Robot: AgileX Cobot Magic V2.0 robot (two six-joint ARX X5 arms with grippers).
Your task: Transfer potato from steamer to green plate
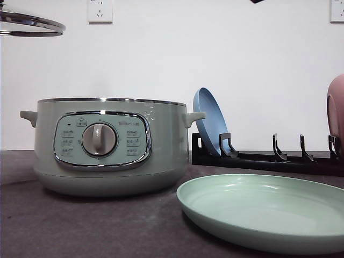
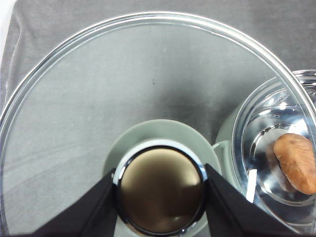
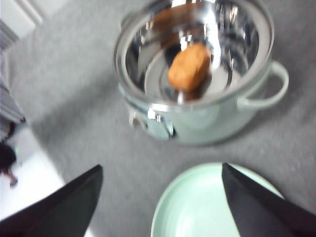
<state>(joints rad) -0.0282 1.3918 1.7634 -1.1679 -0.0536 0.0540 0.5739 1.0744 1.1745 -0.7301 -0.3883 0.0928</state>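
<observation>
The sage-green steamer [image 1: 107, 145] stands lidless on the left of the table. The orange-brown potato [image 3: 189, 66] lies in its shiny inner bowl and shows again as the potato [image 2: 297, 163] seen through the lid's glass. My left gripper [image 2: 160, 192] is shut on the knob of the glass lid [image 2: 148, 74], which hangs high and left of the pot as the lid [image 1: 29, 24]. My right gripper [image 3: 161, 169] hovers open and empty, above the gap between the steamer [image 3: 197, 123] and the green plate [image 3: 197, 207]. The green plate [image 1: 263, 215] lies empty at the front right.
A black dish rack [image 1: 269, 158] stands behind the plate with a blue plate [image 1: 209, 121] upright in it and a pink plate [image 1: 336, 107] at the right edge. Grey cloth covers the table. A white wall with sockets is at the back.
</observation>
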